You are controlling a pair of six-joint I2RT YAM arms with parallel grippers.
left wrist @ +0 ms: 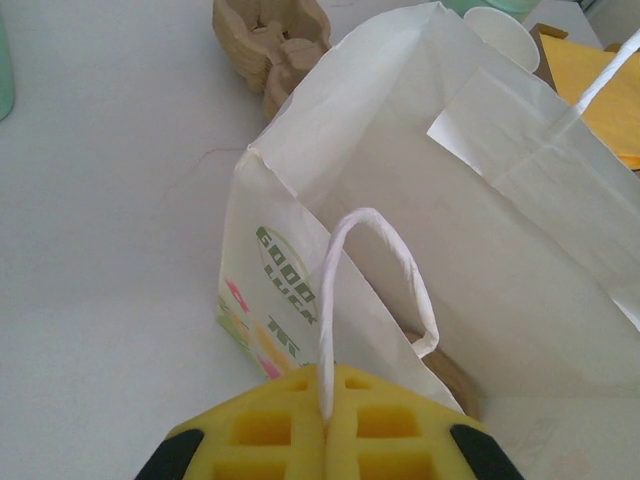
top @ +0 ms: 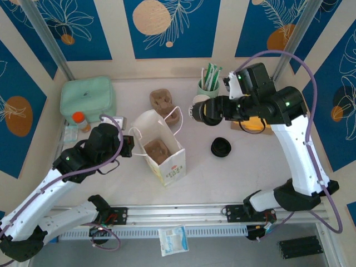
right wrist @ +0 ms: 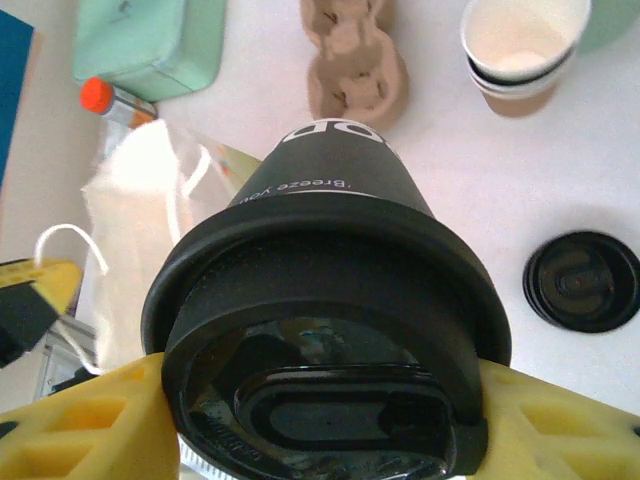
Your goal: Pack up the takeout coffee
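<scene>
- Two yellow pads (left wrist: 270, 430) of the left gripper (left wrist: 325, 440) are pressed together on the white twine handle (left wrist: 328, 320) of the paper bag (left wrist: 450, 250). The loop rises straight out from between them.
- Just beyond those jaws the bag stands open-mouthed, with a pulp cup carrier (top: 156, 150) lying inside it.
- Past the bag, farther from the left jaws, a second pulp carrier (left wrist: 270, 35) lies on the white table (left wrist: 100, 250).
- On the other arm, the right gripper (right wrist: 320, 425) is clamped on the takeout coffee (right wrist: 330, 230). One pad sits on each side of its black lid (right wrist: 330, 400). The cup is held clear of the table, lid toward the wrist and base pointing away.
- Beside the right jaws, on the table, lie loose black lids (right wrist: 582, 282).
- Farther out beyond the cup's base stands a stack of lidless paper cups (right wrist: 525, 45).
- Farthest from these jaws are a mint-green pouch (right wrist: 150, 40) and an orange-capped bottle (right wrist: 97, 95).
</scene>
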